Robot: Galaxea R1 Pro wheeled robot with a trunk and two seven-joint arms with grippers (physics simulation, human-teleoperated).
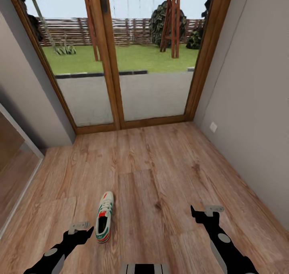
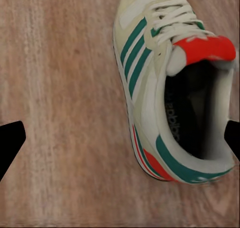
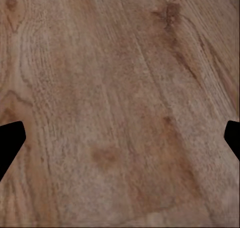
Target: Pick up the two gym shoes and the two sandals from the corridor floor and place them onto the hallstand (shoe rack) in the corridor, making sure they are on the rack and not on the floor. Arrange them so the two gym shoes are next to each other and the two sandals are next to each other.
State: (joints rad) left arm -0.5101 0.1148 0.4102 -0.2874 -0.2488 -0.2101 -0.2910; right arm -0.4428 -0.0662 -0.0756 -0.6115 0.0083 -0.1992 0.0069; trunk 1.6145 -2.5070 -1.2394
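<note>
1. Lying on the corridor floor point(image 1: 168, 173) is one gym shoe point(image 1: 104, 217), upright on its sole with its toe toward the glass doors point(image 1: 120, 57) (no second sneaker, sandal or rack can be made out from here).
2. Just beside the shoe's heel hangs the left gripper point(image 1: 84, 229), its fingers spread wide and holding nothing; in the left wrist view the gym shoe point(image 2: 170, 87) sits toward one fingertip rather than midway between them.
3. Well apart from the shoe, over bare planks, the right gripper point(image 1: 200, 213) is likewise wide open and empty, with the floor point(image 3: 120, 102) under it in its wrist view.
4. My judgement: the step in hand is lining up the left gripper for a grasp.
5. Risks from here:
   - Descending off-centre could land a finger on the collar and tip or push the shoe aside.
   - Pinching only the soft heel rim could let it slip out during the lift.
</note>
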